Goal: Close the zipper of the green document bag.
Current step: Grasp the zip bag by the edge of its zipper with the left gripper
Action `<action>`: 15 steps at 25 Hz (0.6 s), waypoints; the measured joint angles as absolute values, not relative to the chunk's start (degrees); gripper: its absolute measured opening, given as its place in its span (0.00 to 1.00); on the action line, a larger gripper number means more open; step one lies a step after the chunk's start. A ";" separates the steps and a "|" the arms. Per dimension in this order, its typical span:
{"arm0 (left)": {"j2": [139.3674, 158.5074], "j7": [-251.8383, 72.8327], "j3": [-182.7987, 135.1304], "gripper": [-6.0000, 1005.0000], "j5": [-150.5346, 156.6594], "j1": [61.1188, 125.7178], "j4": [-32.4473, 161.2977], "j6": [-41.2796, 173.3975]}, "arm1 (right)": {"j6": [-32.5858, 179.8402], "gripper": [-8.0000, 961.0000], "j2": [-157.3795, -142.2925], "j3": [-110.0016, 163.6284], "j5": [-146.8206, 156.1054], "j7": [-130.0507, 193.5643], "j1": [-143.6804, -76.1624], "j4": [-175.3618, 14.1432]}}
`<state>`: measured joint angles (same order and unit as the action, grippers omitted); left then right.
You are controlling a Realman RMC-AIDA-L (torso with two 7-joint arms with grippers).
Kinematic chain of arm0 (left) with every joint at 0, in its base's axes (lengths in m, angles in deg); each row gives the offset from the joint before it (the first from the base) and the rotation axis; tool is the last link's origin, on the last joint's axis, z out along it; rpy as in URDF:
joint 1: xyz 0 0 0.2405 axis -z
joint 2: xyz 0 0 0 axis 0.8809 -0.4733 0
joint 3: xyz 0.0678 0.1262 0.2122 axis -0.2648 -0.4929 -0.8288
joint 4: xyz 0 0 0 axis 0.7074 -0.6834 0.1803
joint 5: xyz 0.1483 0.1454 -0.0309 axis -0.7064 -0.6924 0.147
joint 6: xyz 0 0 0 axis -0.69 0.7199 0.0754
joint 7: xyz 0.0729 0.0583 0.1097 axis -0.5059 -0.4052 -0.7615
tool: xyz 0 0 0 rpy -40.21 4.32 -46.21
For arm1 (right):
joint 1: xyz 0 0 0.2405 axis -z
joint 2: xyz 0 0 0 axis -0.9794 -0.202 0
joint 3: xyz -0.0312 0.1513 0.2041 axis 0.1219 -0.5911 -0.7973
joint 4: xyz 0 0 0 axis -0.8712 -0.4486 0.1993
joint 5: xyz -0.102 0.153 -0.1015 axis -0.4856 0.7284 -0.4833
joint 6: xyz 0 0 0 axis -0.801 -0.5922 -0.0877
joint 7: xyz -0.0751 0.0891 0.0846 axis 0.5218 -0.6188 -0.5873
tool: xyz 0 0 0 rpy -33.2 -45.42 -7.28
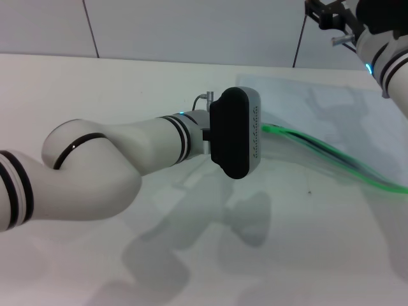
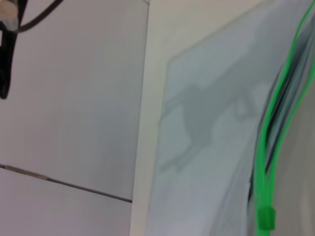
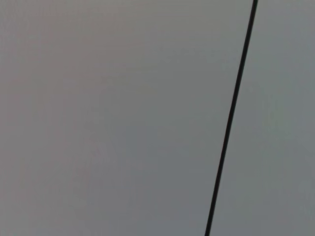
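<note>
The green document bag (image 1: 331, 118) lies flat on the white table at the right, a translucent greyish pouch. Its zipper (image 1: 331, 155) runs as a bright green strip along the near edge. In the left wrist view the zipper's two green strands (image 2: 275, 98) stand apart over the bag (image 2: 206, 123), joining at the small green slider tab (image 2: 266, 218). My left arm reaches across the table, and its wrist housing (image 1: 234, 132) sits right at the zipper's left end, hiding the fingers. My right gripper (image 1: 328, 18) hangs raised at the far right, above the bag's back edge.
The white table (image 1: 191, 255) stretches in front and to the left of the bag. A panelled wall (image 1: 191, 25) rises behind the table's far edge. The right wrist view holds only a grey wall with a dark seam (image 3: 231, 118).
</note>
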<state>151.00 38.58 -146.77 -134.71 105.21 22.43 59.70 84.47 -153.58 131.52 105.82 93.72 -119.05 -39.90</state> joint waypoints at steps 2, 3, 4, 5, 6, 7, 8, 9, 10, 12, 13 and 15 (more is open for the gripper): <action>151.00 38.58 -146.78 0.09 -134.71 105.06 22.43 59.16 | 84.51 0.86 -153.56 131.89 105.74 93.72 -118.92 -39.55; 151.00 38.58 -146.77 0.09 -134.71 104.94 22.43 58.80 | 84.58 0.86 -153.54 132.10 105.70 93.72 -118.82 -39.22; 151.00 38.57 -146.77 0.08 -134.71 104.81 22.43 58.38 | 84.66 0.86 -153.52 132.32 105.66 93.74 -118.74 -38.86; 151.00 38.56 -146.77 0.08 -134.71 104.65 22.44 57.88 | 84.74 0.86 -153.50 132.50 105.59 93.75 -118.62 -38.54; 151.00 38.56 -146.78 0.08 -134.71 104.50 22.52 57.46 | 84.79 0.86 -153.48 132.67 105.54 93.76 -118.51 -38.29; 151.00 38.56 -146.77 0.08 -134.71 104.43 22.63 57.26 | 84.83 0.86 -153.47 132.83 105.52 93.78 -118.36 -38.05; 151.00 38.56 -146.77 0.07 -134.71 104.33 22.74 57.07 | 84.87 0.86 -153.41 133.02 105.50 93.86 -117.99 -37.43; 151.00 38.55 -146.77 0.07 -134.71 104.26 22.81 56.97 | 84.83 0.86 -153.35 133.01 105.50 93.86 -117.88 -37.23; 151.00 38.55 -146.77 0.07 -134.71 104.13 22.81 56.90 | 84.83 0.86 -153.35 133.01 105.50 93.86 -117.88 -37.23; 151.00 38.54 -146.77 0.06 -134.71 103.84 22.83 56.68 | 84.60 0.86 -153.30 132.64 105.77 93.75 -117.70 -37.01; 150.99 38.53 -146.77 0.06 -134.71 103.65 22.83 56.38 | 83.98 0.86 -153.24 131.90 106.26 92.90 -117.44 -36.96; 150.95 38.53 -146.77 0.06 -134.71 103.49 22.79 56.28 | 83.33 0.86 -153.18 131.50 106.35 92.32 -117.31 -36.93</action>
<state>150.95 38.53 -146.77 -134.71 103.49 22.79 56.28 83.33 -153.18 131.50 106.35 92.32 -117.31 -36.93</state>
